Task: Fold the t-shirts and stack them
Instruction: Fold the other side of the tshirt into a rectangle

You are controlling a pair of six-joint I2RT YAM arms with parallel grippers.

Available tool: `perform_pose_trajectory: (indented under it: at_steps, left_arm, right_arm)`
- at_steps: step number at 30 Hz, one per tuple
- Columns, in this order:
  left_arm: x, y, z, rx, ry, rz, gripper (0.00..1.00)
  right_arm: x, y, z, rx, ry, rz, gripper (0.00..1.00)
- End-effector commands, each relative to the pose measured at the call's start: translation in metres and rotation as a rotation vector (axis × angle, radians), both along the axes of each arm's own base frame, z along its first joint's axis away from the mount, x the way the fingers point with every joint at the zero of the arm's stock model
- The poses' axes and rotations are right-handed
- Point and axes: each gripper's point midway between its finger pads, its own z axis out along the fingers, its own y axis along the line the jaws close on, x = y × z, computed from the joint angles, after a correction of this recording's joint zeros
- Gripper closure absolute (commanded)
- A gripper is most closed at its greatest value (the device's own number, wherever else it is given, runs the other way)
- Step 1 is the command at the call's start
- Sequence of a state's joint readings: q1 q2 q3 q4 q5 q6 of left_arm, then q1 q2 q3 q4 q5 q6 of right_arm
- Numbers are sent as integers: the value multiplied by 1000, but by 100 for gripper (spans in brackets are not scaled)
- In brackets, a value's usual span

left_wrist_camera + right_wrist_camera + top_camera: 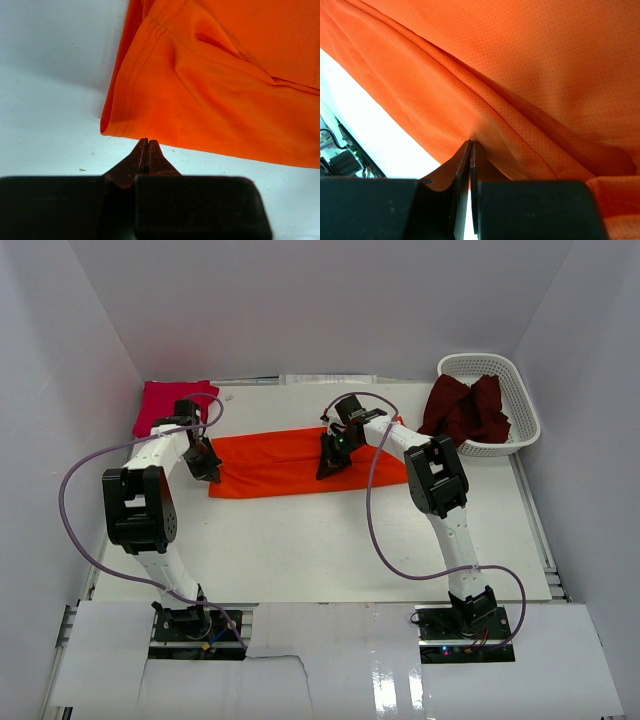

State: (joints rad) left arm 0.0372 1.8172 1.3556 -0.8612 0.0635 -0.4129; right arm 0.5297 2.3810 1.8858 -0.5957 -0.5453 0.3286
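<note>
left pincer [147, 146] closed tip to tip | orange t-shirt [225, 90] hem just ahead of it | right pincer [471, 146] pinching its fold

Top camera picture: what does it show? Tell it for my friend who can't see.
An orange t-shirt lies stretched across a white table, the left claw at its left end and the right claw on it further right. A magenta t-shirt sits at the far left corner, and a maroon t-shirt is heaped in a white basket far right.
</note>
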Motion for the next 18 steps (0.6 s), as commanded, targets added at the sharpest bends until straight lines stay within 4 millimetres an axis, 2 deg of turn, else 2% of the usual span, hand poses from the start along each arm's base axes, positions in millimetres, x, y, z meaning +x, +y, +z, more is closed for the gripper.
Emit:
perform_pose_trajectory:
  at_steps: [1,11,18]
  left_arm:
    - [10,-6,6,-37,-48,-5,96]
    - [6,4,-26,17,24,-7,97]
    - [-16,8,-46,26,97,-14,97]
  right_arm:
    - [-7,-19,-11,-94,1,-1,92]
    - [-7,-19,-6,-92,-6,-2,92]
    - [-7,-20,-8,-92,-6,-3,92]
